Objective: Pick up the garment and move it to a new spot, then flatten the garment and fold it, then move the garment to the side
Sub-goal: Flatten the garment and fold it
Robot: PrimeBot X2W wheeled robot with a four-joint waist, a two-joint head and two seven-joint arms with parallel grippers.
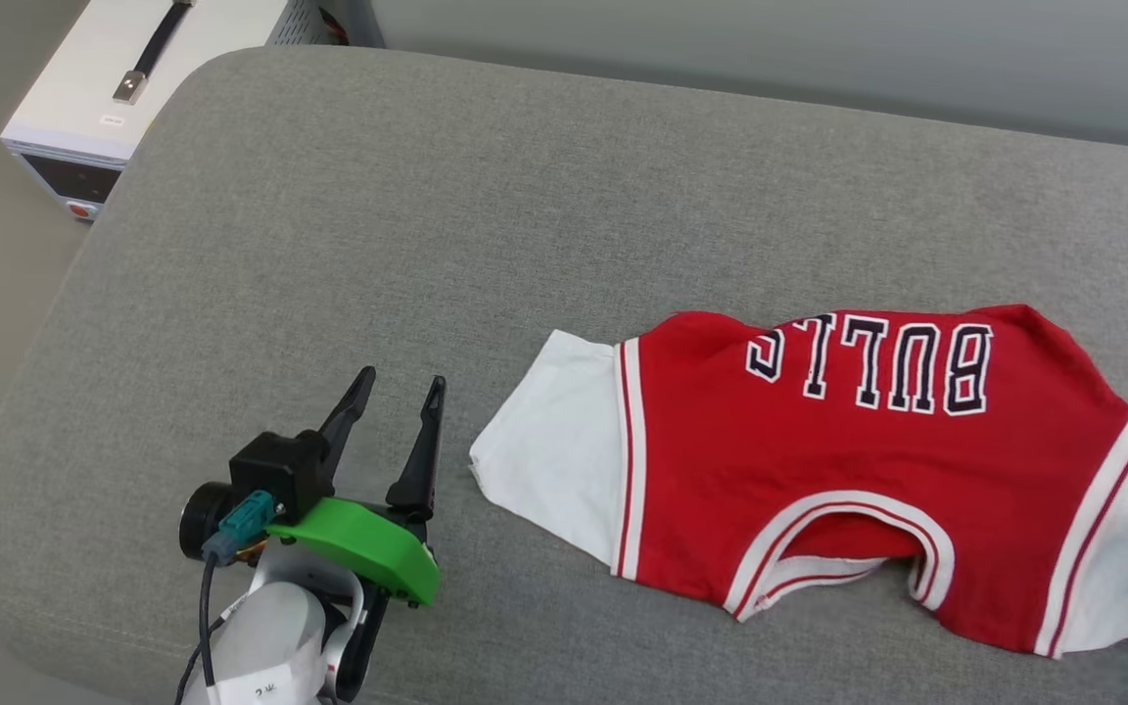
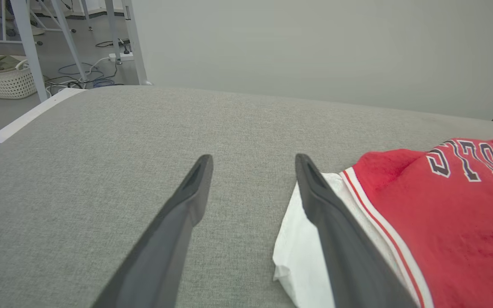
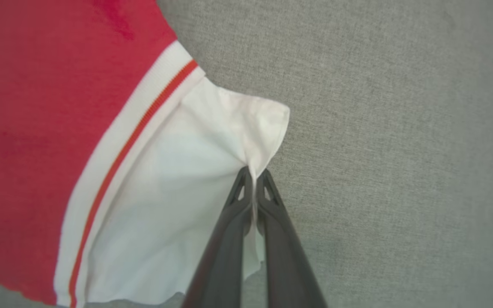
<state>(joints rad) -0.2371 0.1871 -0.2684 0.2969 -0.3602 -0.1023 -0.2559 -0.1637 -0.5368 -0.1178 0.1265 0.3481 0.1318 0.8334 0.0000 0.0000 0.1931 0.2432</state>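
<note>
The garment [image 1: 819,470], a red jersey T-shirt with white sleeves and "BULLS" lettering, lies on the grey cushion at the right, collar toward me. My left gripper [image 1: 398,387] stands open just left of its white sleeve [image 1: 549,441], not touching it. In the left wrist view the left gripper [image 2: 253,160] has bare cushion between its fingers, and the garment [image 2: 443,205] lies behind the right finger. My right gripper [image 3: 253,173] is shut on the edge of the other white sleeve [image 3: 178,179], with the cloth pinched into a fold between the fingertips.
The grey cushion [image 1: 427,225] stretches far to the left and back. A white box with a black handle [image 1: 123,88] stands on the floor off its far left corner. A woven basket [image 2: 2,79] and metal frame legs [image 2: 28,42] lie beyond.
</note>
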